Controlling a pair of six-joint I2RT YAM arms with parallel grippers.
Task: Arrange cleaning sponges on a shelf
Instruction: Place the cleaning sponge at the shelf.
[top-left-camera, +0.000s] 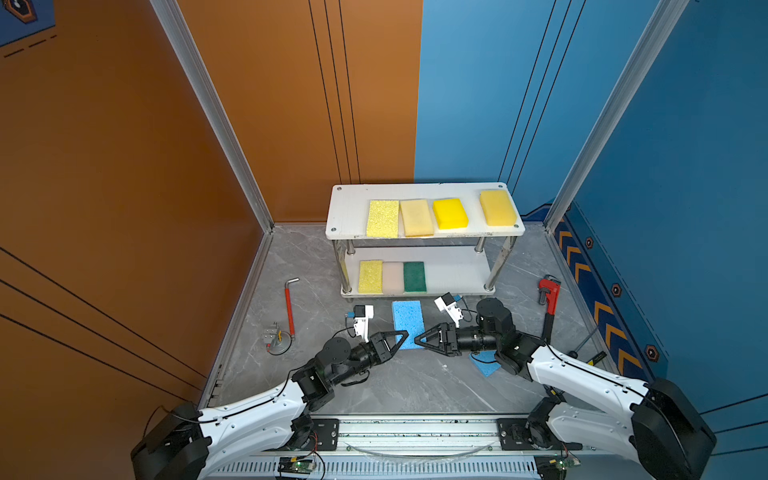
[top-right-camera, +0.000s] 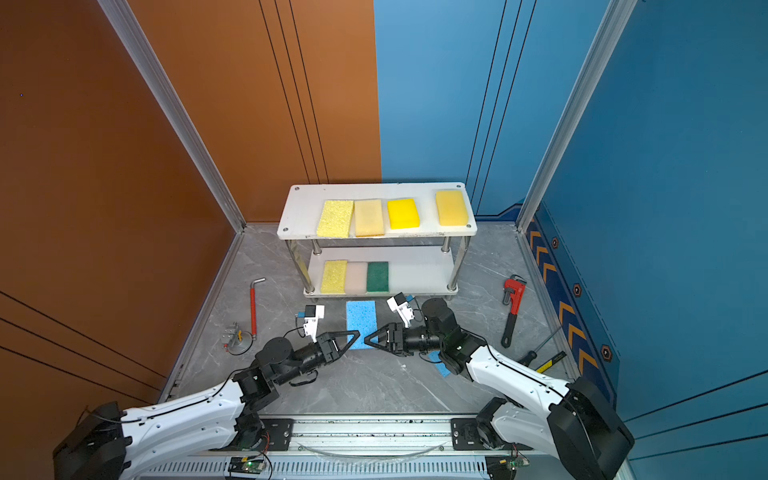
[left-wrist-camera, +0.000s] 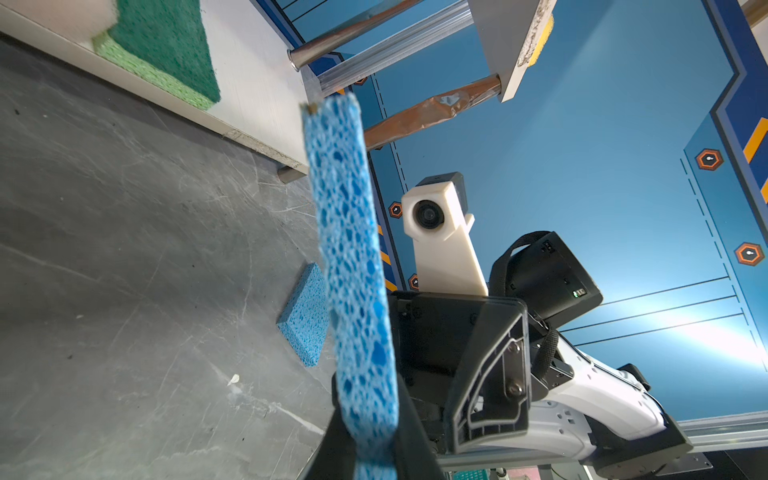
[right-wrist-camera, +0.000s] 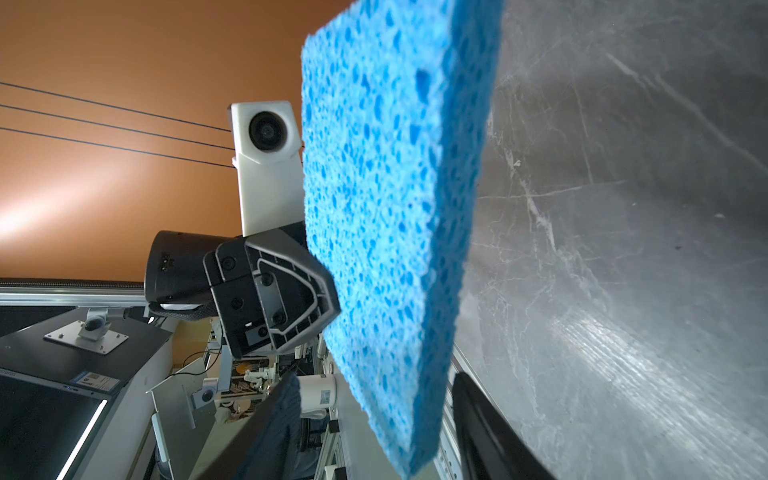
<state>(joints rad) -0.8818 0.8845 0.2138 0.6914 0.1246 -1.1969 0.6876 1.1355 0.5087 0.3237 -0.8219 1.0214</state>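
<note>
Shelf (top-left-camera: 345, 208) on grey marbled tabletop (top-left-camera: 395, 386); orange wall (top-left-camera: 291, 104), blue wall (top-left-camera: 478, 104) behind

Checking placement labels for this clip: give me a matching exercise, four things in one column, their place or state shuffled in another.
1. dark green sponge
2. bright yellow sponge
3. red pipe wrench
4. left gripper

A. lying directly on the tabletop
B. on the shelf's top board
C. shut on a blue sponge
D. on the shelf's bottom board

Pairs: 1-D, 2-B, 3-A, 4-C.
</note>
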